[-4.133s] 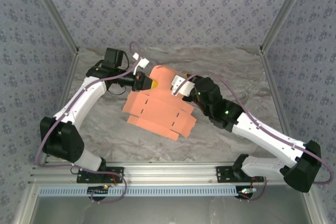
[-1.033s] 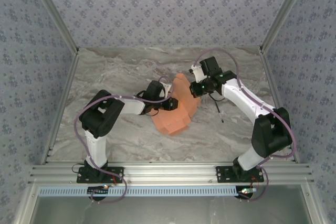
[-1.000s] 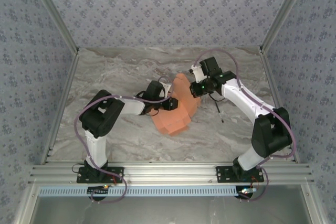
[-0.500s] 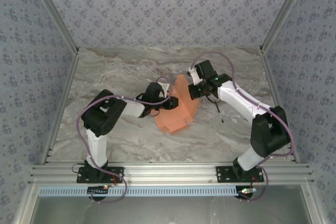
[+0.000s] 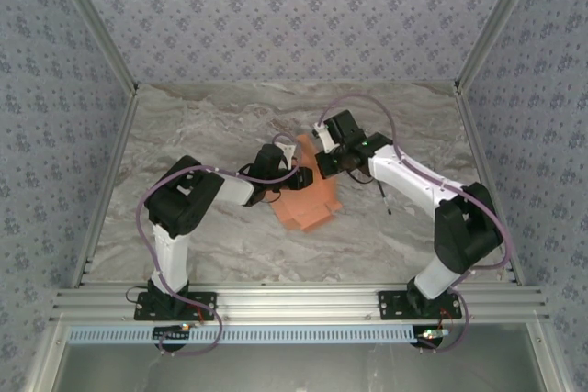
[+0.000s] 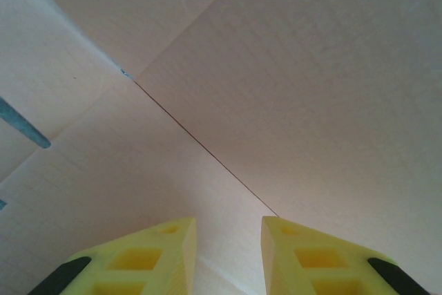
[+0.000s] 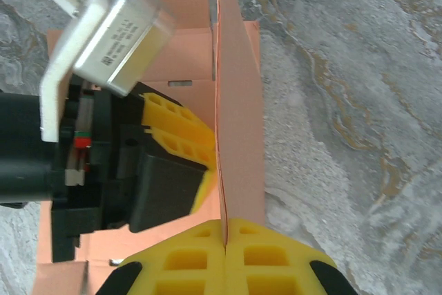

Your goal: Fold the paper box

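The salmon-orange paper box of thin card [image 5: 308, 199] is lying near the middle of the grey marbled desk [image 5: 202, 126], partly folded, with one flap [image 7: 238, 101] standing upright. The right claw [image 7: 224, 226] is coming to the paper box from about 1 o'clock in the top view, and it is pinching the edge of this flap, its fingers pressed together on the card. The left claw [image 6: 226, 231] is reaching in from 9 o'clock. Its fingers are standing a little apart with nothing between them, and one of them is lying against the inner face of the flap.

I am judging that the step in hand is raising this flap along its crease. To do it well, the right claw should be turning the flap slowly about the crease and not pulling upward, because thin card is bending easily. The left claw should be pressing the base down beside the crease, so that the paper box is not sliding on the desk.
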`<control>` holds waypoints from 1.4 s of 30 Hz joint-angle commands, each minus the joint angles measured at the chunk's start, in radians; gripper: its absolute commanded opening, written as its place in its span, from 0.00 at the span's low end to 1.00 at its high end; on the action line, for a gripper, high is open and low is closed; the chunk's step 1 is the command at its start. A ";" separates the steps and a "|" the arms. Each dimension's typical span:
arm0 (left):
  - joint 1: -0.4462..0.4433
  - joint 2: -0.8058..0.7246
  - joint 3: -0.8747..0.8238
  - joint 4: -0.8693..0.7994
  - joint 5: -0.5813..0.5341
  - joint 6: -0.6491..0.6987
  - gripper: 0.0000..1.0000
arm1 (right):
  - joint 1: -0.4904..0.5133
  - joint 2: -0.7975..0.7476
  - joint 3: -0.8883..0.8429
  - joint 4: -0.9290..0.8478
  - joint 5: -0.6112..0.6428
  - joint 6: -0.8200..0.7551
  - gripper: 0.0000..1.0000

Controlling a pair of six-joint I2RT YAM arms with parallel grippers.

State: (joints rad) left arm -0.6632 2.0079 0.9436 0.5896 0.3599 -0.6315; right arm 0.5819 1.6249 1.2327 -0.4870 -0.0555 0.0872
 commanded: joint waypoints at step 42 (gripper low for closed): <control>0.057 -0.273 -0.183 -0.160 -0.094 0.035 0.34 | 0.119 0.097 0.105 -0.056 0.458 -0.326 0.00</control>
State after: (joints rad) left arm -0.6147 1.7786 0.7773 0.4595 0.2924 -0.6178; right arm 0.6819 1.7042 1.3144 -0.5320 0.3637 -0.2005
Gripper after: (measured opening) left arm 0.340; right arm 0.054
